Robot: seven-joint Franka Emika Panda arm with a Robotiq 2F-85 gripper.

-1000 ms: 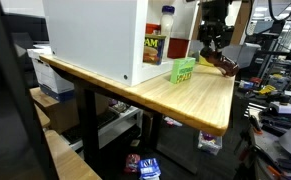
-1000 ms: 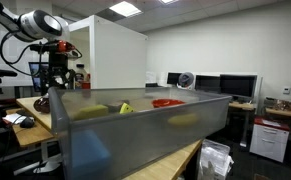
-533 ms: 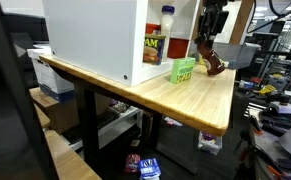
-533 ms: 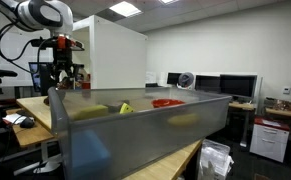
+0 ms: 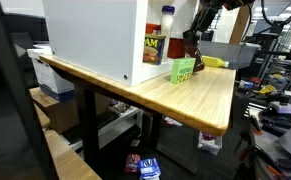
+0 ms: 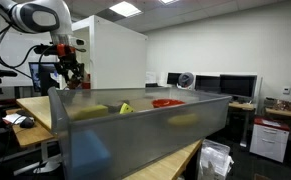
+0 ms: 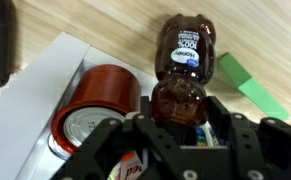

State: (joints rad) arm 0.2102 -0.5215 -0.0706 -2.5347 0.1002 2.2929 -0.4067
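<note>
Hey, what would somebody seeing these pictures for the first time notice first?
The gripper clamped on a brown honey bottle fills the wrist view, with a red can on one side and a green box on the other. In an exterior view a big white box dominates the wooden table. In an exterior view a translucent grey bin takes up the foreground.

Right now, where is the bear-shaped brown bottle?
In the wrist view the hand grips the bear-shaped bottle, between the red can and the green box, above the wooden table.
</note>
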